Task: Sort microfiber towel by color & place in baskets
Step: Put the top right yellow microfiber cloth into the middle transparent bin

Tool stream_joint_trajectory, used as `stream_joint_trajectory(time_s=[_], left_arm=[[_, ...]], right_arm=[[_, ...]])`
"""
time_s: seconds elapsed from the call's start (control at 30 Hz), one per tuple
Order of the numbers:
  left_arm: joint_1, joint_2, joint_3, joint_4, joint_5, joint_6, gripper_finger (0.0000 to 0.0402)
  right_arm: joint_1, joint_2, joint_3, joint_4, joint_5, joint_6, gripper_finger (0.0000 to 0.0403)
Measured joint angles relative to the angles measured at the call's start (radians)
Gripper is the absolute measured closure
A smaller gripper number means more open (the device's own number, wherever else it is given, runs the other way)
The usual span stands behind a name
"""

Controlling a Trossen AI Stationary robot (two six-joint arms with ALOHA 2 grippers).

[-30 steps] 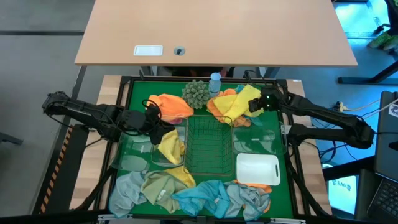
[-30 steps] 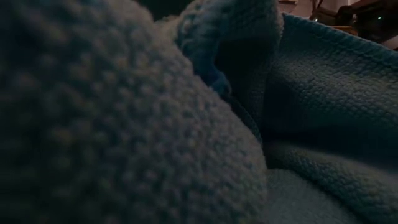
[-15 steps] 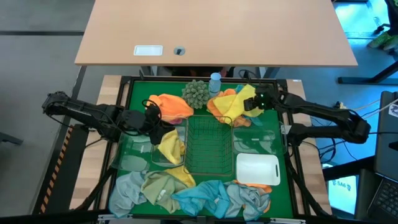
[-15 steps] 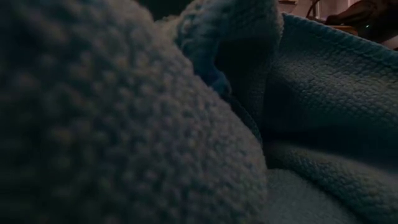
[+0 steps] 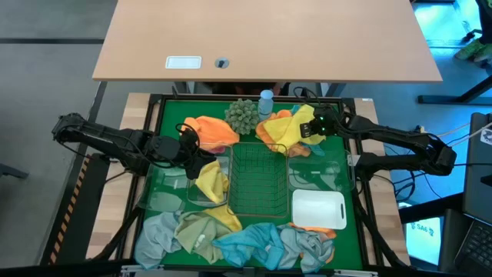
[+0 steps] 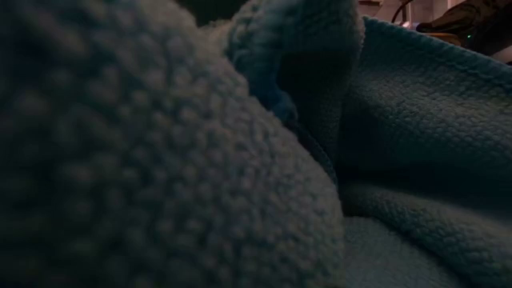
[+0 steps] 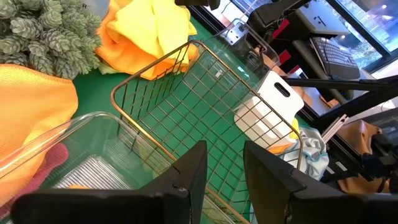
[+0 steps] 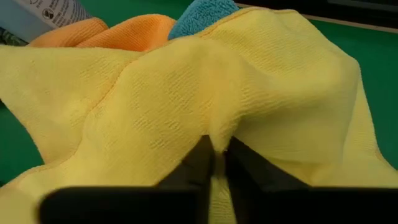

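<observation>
My right gripper [image 5: 308,129] is at the far right of the green mat, shut on a yellow towel [image 5: 298,123] that lies on an orange towel [image 5: 275,132]. My left gripper [image 5: 197,157] hangs open over a clear bin [image 5: 218,158] that holds another yellow towel [image 5: 211,181]; nothing is between its fingers [image 7: 188,174]. The wire-mesh basket [image 5: 260,180] stands mid-mat, with a clear bin [image 5: 317,171] and a white cutting board [image 5: 317,208] to its right. Grey, yellow-green and blue towels [image 5: 254,241] lie along the near edge. My right gripper pinches a raised fold [image 8: 214,138] in the middle of the yellow towel between its two fingers. The fingers [image 8: 200,158] come from the table's right, slanting down. The rest of the towel lies spread on the pile beneath, slack.
An orange towel [image 5: 212,131], a grey-green spiky ball [image 5: 243,115] and a small blue bottle [image 5: 265,100] sit at the far edge. Another clear bin [image 5: 164,194] stands at the left. In the low view, blue and grey towels [image 6: 400,160] fill the picture.
My right gripper has moved a little toward the table's left, onto the yellow towel at the far right. The towels and baskets lie as before.
</observation>
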Motion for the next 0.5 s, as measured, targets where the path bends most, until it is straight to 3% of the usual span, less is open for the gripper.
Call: stream_joint_trajectory(time_s=[0.07, 0.5], left_arm=[[0.0, 0.0, 0.0, 0.0, 0.0, 0.0, 0.0303], [0.0, 0.0, 0.0, 0.0, 0.0, 0.0, 0.0303]], right_arm=[[0.001, 0.0, 0.0, 0.008, 0.0, -0.03, 0.0395], [0.002, -0.07, -0.001, 0.112, -0.069, -0.095, 0.0394]])
